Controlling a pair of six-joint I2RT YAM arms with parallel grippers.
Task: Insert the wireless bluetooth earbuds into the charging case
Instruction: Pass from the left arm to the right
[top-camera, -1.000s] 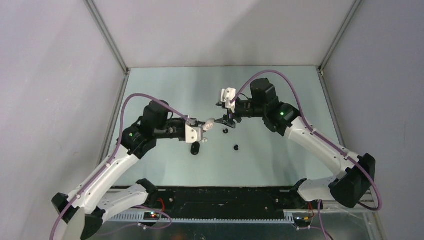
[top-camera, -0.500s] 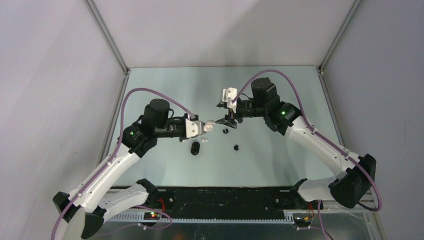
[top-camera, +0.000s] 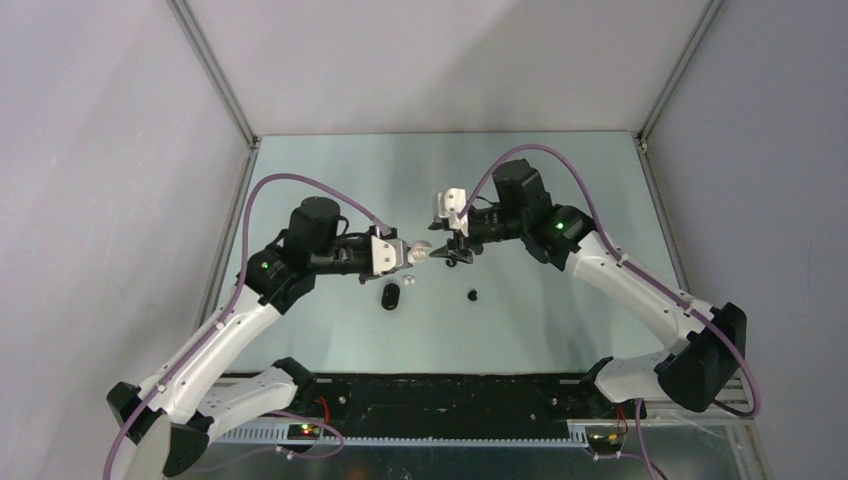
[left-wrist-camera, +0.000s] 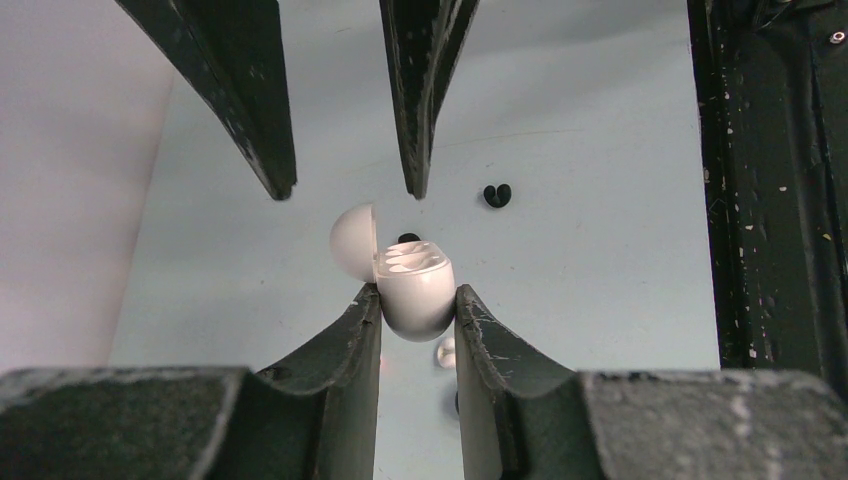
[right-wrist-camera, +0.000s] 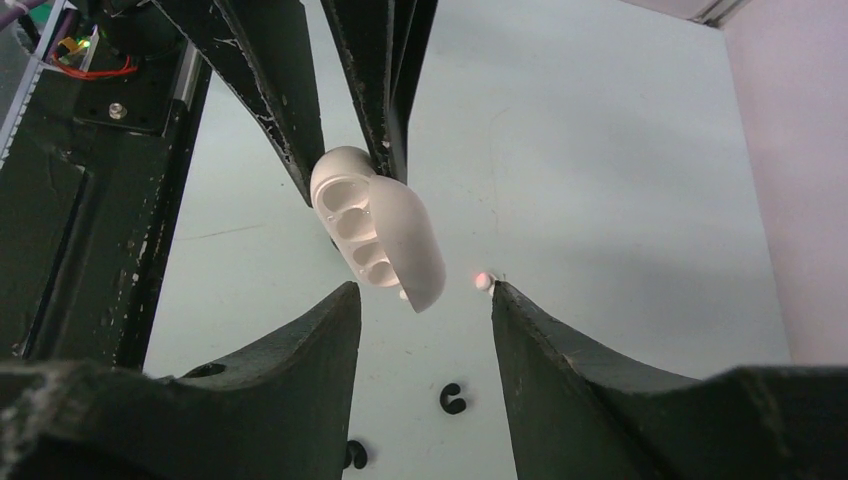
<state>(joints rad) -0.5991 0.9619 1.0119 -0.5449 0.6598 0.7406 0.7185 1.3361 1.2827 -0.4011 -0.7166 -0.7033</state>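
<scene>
From above, the right claw (top-camera: 455, 250) has shifted slightly toward the left claw (top-camera: 412, 255); the glossy black oval charging case (top-camera: 390, 297) lies on the desk (top-camera: 569, 174) near the left claw. Left wrist: that claw grips a smooth white case (left-wrist-camera: 415, 300), lid hinged open. Right wrist: the other claw's scuffed dark jaws stand apart, empty, beside that shell.

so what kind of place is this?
Probably a lab robot cell: blank panel walls on aluminium framing, a pale tabletop, two arms bolted along a black rail with exposed wiring.
</scene>
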